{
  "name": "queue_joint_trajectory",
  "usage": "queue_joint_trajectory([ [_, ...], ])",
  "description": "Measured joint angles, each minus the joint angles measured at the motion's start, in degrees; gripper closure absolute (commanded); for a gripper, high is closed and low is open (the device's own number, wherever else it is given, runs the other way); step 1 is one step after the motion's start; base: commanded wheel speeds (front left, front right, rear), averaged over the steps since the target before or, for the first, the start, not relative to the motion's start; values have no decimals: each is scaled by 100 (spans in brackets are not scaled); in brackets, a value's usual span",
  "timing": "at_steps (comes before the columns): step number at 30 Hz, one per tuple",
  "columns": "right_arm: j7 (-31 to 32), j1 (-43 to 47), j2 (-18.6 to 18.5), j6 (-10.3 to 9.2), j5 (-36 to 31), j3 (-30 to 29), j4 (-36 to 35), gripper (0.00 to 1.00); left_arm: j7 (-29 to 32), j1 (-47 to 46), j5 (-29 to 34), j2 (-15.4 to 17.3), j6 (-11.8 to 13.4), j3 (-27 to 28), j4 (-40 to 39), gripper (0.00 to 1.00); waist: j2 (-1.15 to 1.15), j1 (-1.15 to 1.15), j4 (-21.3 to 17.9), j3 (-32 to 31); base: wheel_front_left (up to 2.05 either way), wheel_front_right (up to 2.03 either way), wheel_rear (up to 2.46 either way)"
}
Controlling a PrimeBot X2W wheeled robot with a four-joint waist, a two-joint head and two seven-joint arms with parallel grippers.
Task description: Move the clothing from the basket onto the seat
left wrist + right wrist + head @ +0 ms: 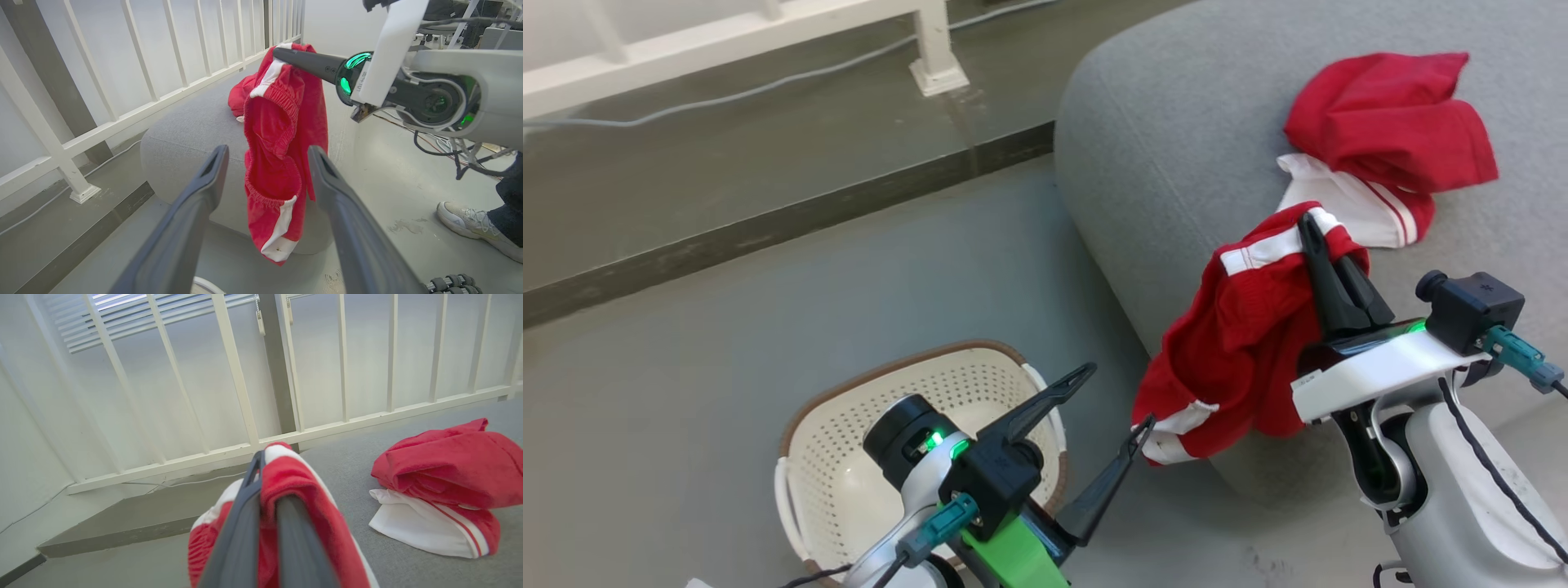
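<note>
My right gripper (1313, 224) is shut on a pair of red shorts (1241, 335) with white trim, which hang from its fingers over the rounded edge of the grey seat (1176, 147). Those shorts (282, 143) dangle in the left wrist view beside the seat (192, 134), and drape over my right fingers (245, 514). A second red and white garment (1388, 139) lies crumpled on the seat top, also visible from the right wrist (445, 473). My left gripper (1115, 400) is open above the cream basket (849, 441), close to the shorts' lower hem. No clothing shows in the visible part of the basket.
A white railing (727, 33) stands behind a dark floor strip (768, 224), with a cable (768, 82) along the floor. A person's shoe (474, 224) stands on the floor at the right of the left wrist view.
</note>
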Motion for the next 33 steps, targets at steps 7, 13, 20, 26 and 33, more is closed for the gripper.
queue_joint_trajectory([
  [7,-56,1,16,-7,22,-98,14,100,69,-40,25,3,0,1,-3,0,0,0,-389,224,0,0,0],
  [13,-107,0,31,-43,75,-289,12,100,131,-191,121,-19,-2,-16,-3,0,0,0,-601,462,0,0,0],
  [20,-125,-232,5,-38,103,-539,9,100,194,-349,141,-15,-77,-58,13,0,0,0,-678,695,0,0,0],
  [26,-167,-1063,-219,69,-19,-706,-40,100,247,-438,144,-20,-94,-81,13,0,0,0,-638,850,0,0,0],
  [33,-182,-2312,-621,151,-212,-1054,-89,100,297,-602,199,-13,-101,-97,24,0,0,0,-516,1010,0,0,0],
])
